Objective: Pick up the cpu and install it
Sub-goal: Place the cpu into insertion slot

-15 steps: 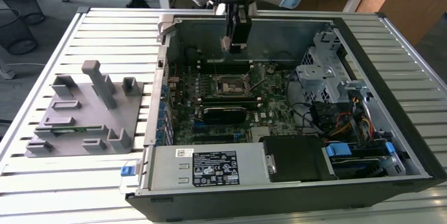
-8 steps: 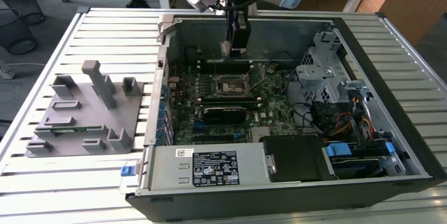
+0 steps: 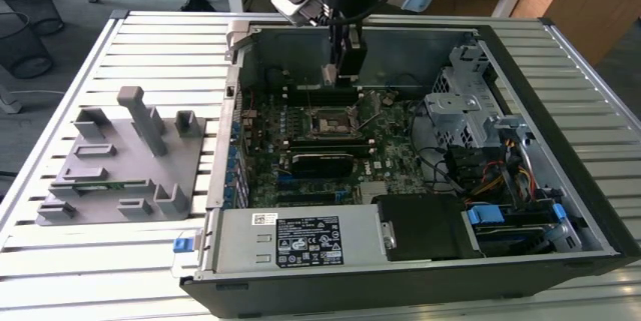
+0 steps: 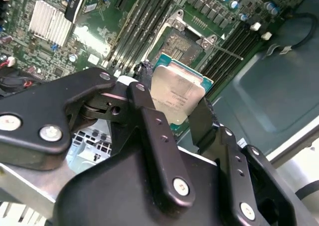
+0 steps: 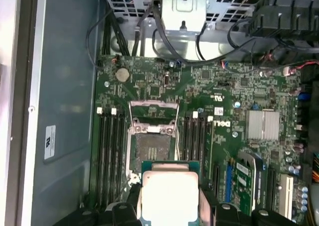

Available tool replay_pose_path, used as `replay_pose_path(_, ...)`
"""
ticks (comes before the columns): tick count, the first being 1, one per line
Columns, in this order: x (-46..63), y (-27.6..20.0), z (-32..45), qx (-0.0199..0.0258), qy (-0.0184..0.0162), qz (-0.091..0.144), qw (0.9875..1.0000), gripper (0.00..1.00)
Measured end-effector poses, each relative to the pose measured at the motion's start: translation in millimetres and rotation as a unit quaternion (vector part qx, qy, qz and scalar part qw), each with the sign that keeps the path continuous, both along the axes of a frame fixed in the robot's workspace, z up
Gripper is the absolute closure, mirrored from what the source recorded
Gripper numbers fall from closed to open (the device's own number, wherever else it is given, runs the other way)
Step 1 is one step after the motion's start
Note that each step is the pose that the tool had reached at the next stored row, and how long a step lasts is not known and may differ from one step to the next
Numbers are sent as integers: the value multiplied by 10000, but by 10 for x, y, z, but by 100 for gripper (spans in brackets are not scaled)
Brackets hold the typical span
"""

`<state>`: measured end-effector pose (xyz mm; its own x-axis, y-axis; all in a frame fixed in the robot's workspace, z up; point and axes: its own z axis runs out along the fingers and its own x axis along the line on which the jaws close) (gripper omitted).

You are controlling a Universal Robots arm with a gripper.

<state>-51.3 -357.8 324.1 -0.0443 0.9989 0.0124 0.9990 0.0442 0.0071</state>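
Clamping the cpu (image 4: 177,94) by two opposite edges, the gripper (image 4: 172,109) hangs upper-centre in the exterior view, near the open socket (image 5: 152,151), where keeping the chip level and squared matters most.

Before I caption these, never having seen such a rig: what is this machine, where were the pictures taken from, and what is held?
One robot arm with a black two-fingered gripper. The exterior view, off the arm, shows an open black computer case on a pale slatted metal table, beside a grey plastic fixture tray. Both wrist views come from cameras on the arm. The gripper is shut on the cpu, a small square silver-topped chip with green edge, over the green motherboard, near its open metal-framed socket.
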Motion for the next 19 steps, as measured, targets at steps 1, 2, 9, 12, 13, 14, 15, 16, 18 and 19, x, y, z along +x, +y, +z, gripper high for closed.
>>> replay_pose_path(1,2,7,-18,0,0,11,10000,46)
replay_pose_path(2,9,16,-36,0,0,15,10000,46)
replay_pose_path(9,19,27,-141,-4,1,15,10000,46)
replay_pose_path(12,19,27,-185,-4,0,16,10000,46)
replay_pose_path(13,19,27,-195,-5,0,15,10000,46)
replay_pose_path(14,19,27,-204,-5,0,15,10000,46)
replay_pose_path(15,19,27,-219,-5,0,15,10000,46)
replay_pose_path(16,19,27,-238,-5,1,15,10000,46)
replay_pose_path(18,19,30,-274,-5,0,15,10000,46)
replay_pose_path(19,20,32,-292,-5,0,16,10000,46)
